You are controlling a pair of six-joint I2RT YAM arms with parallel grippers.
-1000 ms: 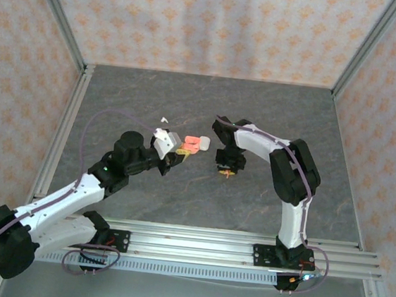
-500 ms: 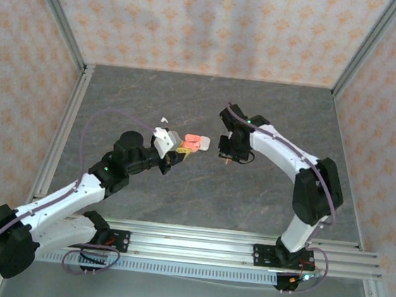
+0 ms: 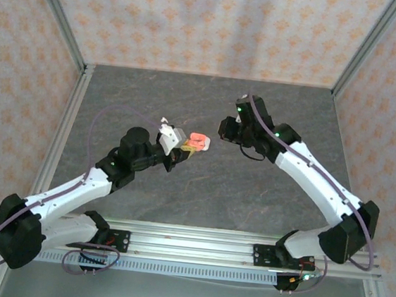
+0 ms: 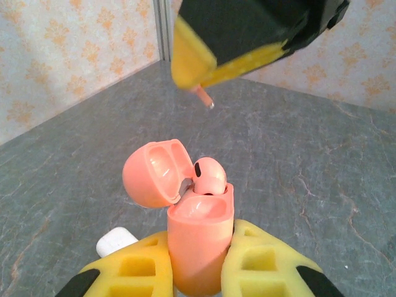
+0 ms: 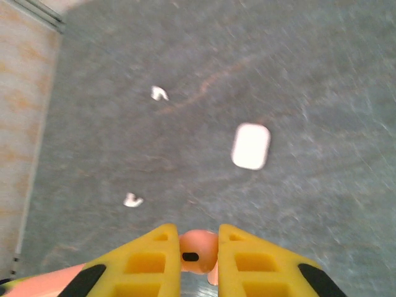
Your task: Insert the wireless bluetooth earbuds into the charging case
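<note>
From the top external view, the left jaws hold the coral charging case (image 3: 197, 142) off the grey surface (image 3: 200, 198) near its middle, lid open. The right jaws hang just right of the case, apart from it. A white earbud (image 3: 164, 121) lies beside the left wrist.

In the left wrist view, the case (image 4: 200, 238) stands upright with its long axis vertical, its lower half clamped between the yellow pads (image 4: 263, 263). The lid (image 4: 153, 173) is swung back to the left with its hollow showing. One coral earbud (image 4: 209, 176) sits stem-down in the case, and its rounded head with a dark oval port pokes out. Above it and not touching, the right jaws pinch a second coral earbud (image 4: 204, 97), its stem pointing down with a silvery tip. A white charging case (image 4: 116, 240) lies on the surface behind.

The right wrist view is blurred. The jaws are narrow on the second earbud's (image 5: 197, 249) glossy head. The white case (image 5: 250, 146) lies closed and flat below, with two white earbuds (image 5: 159, 93) (image 5: 132, 200) well apart to its left.
</note>
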